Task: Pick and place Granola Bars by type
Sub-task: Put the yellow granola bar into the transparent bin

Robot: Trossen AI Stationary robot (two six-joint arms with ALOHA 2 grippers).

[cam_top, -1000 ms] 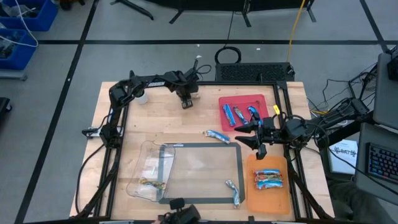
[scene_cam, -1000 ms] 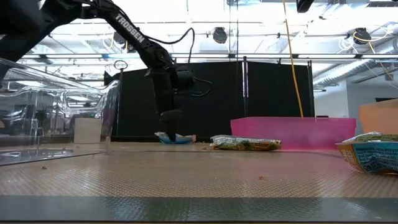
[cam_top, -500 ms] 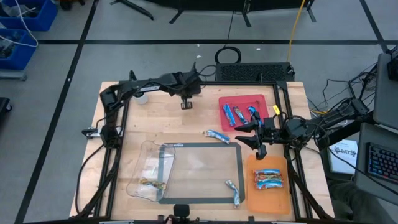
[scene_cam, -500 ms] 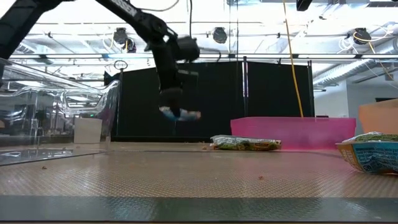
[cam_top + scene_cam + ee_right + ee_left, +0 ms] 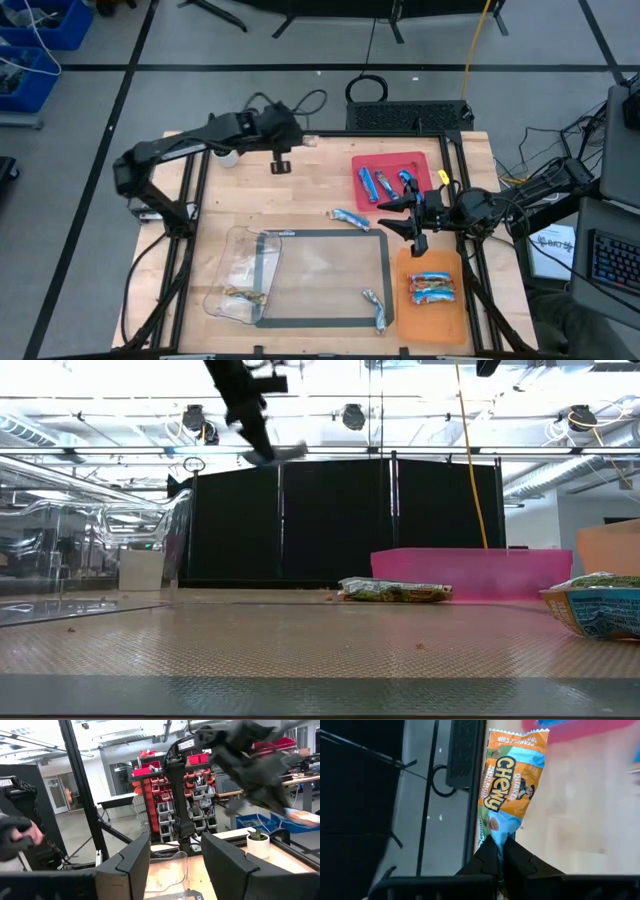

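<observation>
Three blue bars [image 5: 384,183] lie in the red tray [image 5: 425,163]; left claw [image 5: 501,851] pinches another bar [image 5: 509,785].

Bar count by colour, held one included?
blue bars: 4 (3 in the red tray, 1 loose on the table)
red/orange bars: 3 (2 on the orange tray, 1 in the left tool)
tan-green bars: 2 (1 in the clear tray, 1 on the mat)
Total: 9
</observation>
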